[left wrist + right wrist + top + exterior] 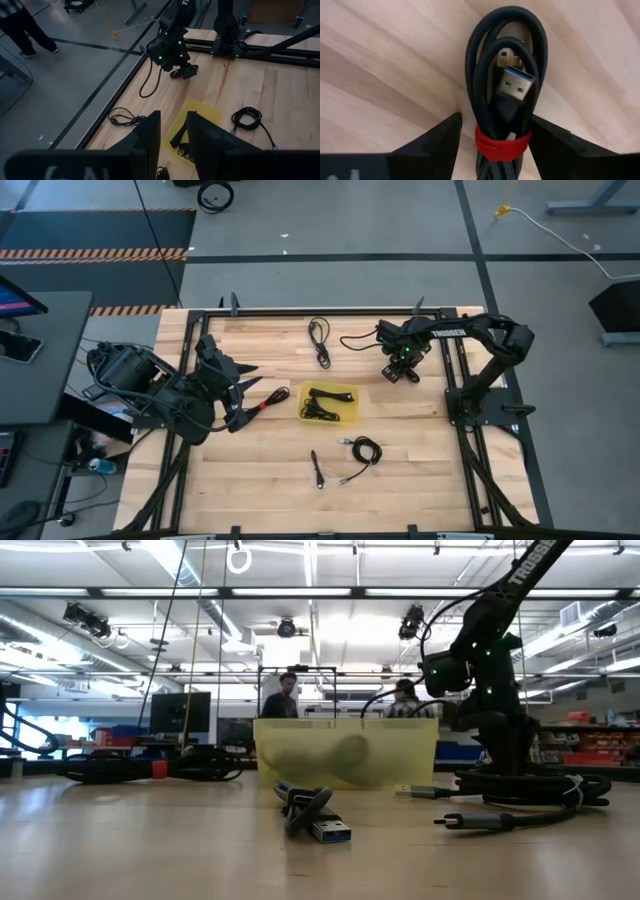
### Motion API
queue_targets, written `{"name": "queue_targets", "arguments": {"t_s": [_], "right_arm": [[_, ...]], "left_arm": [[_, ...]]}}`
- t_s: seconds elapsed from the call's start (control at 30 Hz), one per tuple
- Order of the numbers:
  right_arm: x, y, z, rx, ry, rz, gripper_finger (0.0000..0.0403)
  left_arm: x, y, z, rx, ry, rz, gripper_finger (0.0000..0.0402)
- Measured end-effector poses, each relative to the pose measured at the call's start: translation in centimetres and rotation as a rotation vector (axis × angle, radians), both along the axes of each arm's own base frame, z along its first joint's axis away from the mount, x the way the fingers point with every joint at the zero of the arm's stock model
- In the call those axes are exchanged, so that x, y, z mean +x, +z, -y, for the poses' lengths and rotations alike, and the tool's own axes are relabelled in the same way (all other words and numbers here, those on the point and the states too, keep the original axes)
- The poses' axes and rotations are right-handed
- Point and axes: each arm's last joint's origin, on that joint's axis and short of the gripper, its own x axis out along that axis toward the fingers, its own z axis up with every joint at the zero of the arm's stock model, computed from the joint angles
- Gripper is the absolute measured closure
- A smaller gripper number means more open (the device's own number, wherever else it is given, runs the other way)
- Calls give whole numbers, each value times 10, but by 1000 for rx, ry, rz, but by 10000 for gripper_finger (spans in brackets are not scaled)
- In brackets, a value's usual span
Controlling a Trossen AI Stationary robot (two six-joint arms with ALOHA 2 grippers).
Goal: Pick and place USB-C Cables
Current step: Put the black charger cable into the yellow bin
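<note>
Right gripper (492, 142): down at the table's far right, fingers spread either side of a coiled cable (505, 85) bound with a red tie (501, 142); contact not discernible.
Left gripper (172, 142): raised at table's left, fingers parted, holding nothing.
Yellow tray (349, 411): mid-table, cables inside.
Loose cables (362, 450): scattered around the tray.

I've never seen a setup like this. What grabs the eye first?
The shallow yellow plastic tray at the middle of the wooden table, already holding black cables. At the far right, the right gripper stands open astride a coiled black cable with a red tie. The left gripper hovers near the tray.
</note>
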Motion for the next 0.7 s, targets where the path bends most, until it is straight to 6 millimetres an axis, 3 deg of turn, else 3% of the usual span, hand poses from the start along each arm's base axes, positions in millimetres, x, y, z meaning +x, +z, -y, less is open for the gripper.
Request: {"name": "queue_targets", "arguments": {"t_s": [0.1,0.27,0.5,0.7], "right_arm": [[0,0,0,8,-3,8,224],[-3,10,-2,-1,-6,60,339],[-6,31,-11,-18,-4,124,339],[6,86,-20,-75,72,238,339]], "left_arm": [[0,0,0,0,0,0,299],[0,0,0,2,-1,-1,299],[0,0,0,3,-2,-2,299],[0,0,0,3,-2,-2,299]]}}
